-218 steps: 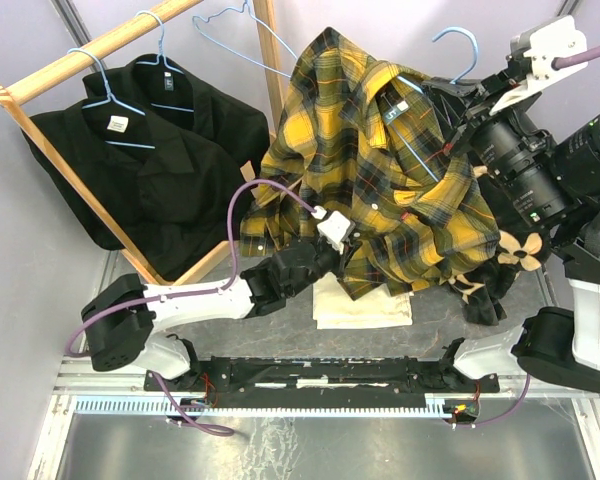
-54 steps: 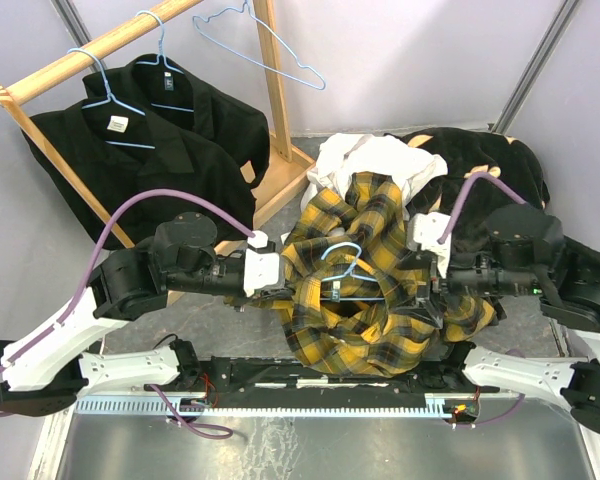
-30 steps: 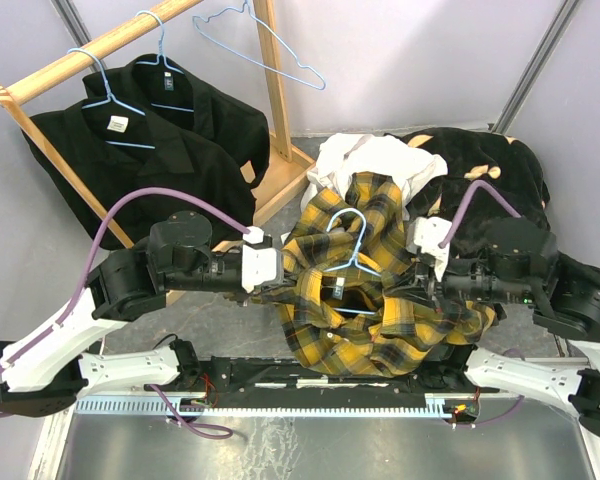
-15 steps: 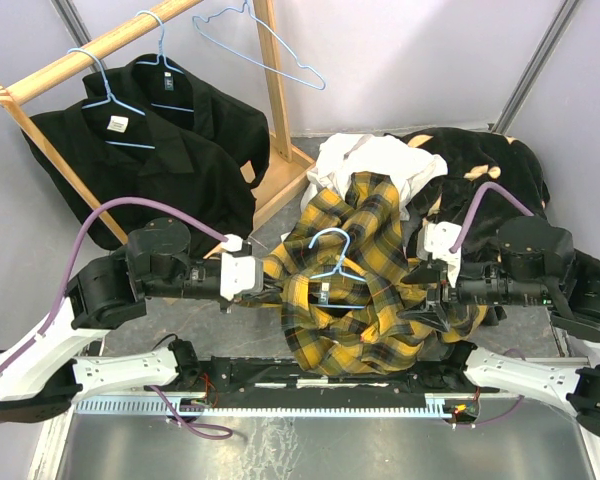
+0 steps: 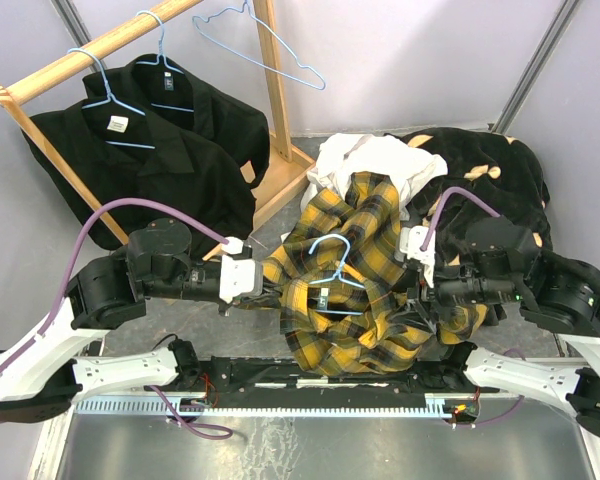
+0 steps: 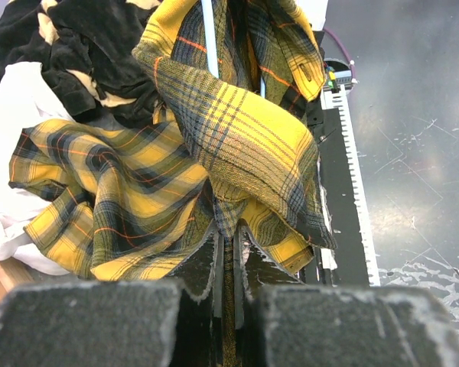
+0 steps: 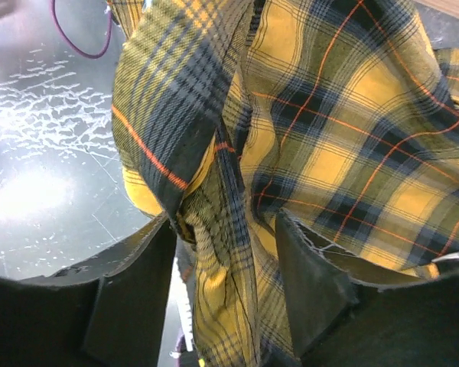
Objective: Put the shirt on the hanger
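Observation:
The yellow-and-black plaid shirt [image 5: 355,300] hangs bunched above the table between both arms. A light-blue wire hanger [image 5: 332,262] rests on top of it, hook up and partly tucked into the cloth. My left gripper [image 5: 267,290] is shut on a fold at the shirt's left edge; the left wrist view shows the plaid cloth [image 6: 237,145] pinched between the closed jaws [image 6: 228,252], with the hanger wire [image 6: 209,38] beyond. My right gripper [image 5: 412,300] stands open at the shirt's right side. A hanging fold of the shirt [image 7: 222,252] sits loosely between its fingers [image 7: 310,264].
A slanted wooden rack [image 5: 90,50] at the back left carries two black shirts [image 5: 150,160] on blue hangers and one bare hanger [image 5: 265,45]. A cream-white shirt [image 5: 375,160] and a black garment [image 5: 485,165] lie behind the plaid shirt. A black rail [image 5: 320,375] runs along the near edge.
My right gripper opened, let go of the cloth, drew back right, then moved in again around a fold. The left gripper pulled the shirt's edge leftward. The hanger sank lower.

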`<state>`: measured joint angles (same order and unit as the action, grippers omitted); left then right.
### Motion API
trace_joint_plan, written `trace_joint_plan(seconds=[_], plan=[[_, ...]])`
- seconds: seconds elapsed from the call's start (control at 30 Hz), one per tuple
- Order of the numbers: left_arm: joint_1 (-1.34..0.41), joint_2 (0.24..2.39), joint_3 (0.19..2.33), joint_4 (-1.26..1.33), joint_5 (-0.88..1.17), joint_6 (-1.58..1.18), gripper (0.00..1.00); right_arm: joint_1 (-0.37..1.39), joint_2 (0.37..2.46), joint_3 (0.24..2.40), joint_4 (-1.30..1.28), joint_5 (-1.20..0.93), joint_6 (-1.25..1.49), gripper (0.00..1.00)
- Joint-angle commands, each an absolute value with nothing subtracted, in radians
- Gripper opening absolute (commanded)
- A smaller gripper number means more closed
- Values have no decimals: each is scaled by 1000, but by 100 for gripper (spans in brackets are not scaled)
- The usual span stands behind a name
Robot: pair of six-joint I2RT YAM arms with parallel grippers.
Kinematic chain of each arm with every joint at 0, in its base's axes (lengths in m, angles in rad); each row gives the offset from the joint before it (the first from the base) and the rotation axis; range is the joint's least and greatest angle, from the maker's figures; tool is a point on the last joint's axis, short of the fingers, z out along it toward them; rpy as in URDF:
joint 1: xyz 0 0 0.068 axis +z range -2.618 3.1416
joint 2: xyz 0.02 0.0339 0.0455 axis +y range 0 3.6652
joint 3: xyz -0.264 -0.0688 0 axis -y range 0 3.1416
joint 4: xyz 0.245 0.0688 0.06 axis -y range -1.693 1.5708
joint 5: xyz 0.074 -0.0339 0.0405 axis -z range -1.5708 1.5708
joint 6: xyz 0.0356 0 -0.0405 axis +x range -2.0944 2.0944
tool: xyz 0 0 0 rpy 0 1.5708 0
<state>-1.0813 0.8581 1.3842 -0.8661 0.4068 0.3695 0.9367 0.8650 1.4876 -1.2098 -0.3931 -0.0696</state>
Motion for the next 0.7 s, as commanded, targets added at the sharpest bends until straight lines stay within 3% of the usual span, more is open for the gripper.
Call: trace_joint_plan(seconds=[0.0, 0.13, 0.2, 0.5, 0.57, 0.67], plan=[[-1081, 841, 1407, -801, 446, 405, 3, 935, 862, 1460, -1097, -445, -29, 55], [-1081, 836, 1394, -792, 430, 399, 3, 936, 866, 1454, -1086, -445, -23, 24], [-1080, 833, 1379, -778, 417, 392, 3, 936, 860, 1447, -1073, -432, -17, 1], [-1081, 790, 1293, -654, 319, 289, 5, 936, 815, 1438, -1051, -305, -5, 0], [-1081, 781, 1277, -640, 303, 268, 13, 936, 800, 1429, -1030, -314, 14, 0], [-1082, 767, 1254, -619, 279, 242, 34, 936, 776, 1413, -994, -318, 45, 0]])
